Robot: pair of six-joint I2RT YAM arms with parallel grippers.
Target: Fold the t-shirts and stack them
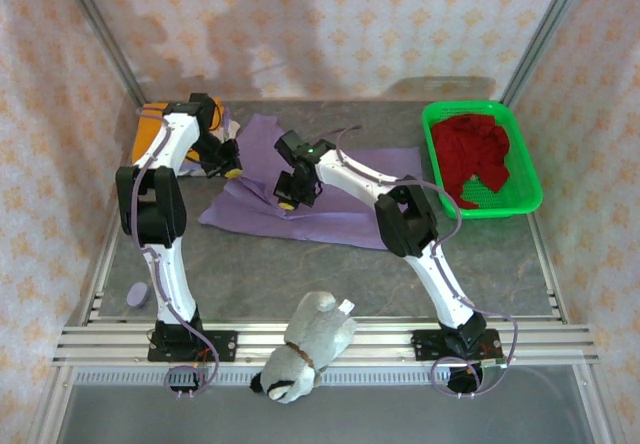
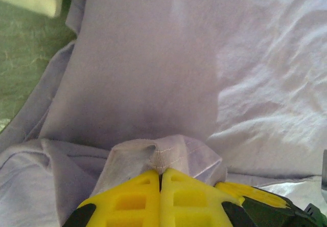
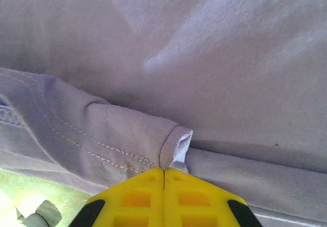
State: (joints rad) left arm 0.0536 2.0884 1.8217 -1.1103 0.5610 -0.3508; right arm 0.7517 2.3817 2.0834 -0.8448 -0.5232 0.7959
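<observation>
Presently the left gripper point(image 2: 160, 178) pinches a fold of the lavender t-shirt point(image 1: 330, 222) spread mid-table; the right gripper point(image 3: 164, 173) pinches its hemmed edge. The dark red t-shirt point(image 1: 478, 154) lies in the green basket point(image 1: 505, 210).

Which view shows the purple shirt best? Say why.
Top external: the whole purple shirt lies spread out, partly under the arms. The left wrist view gives a fold pinched in the left pincer; the right wrist view, a hem pinched in the right pincer.
</observation>
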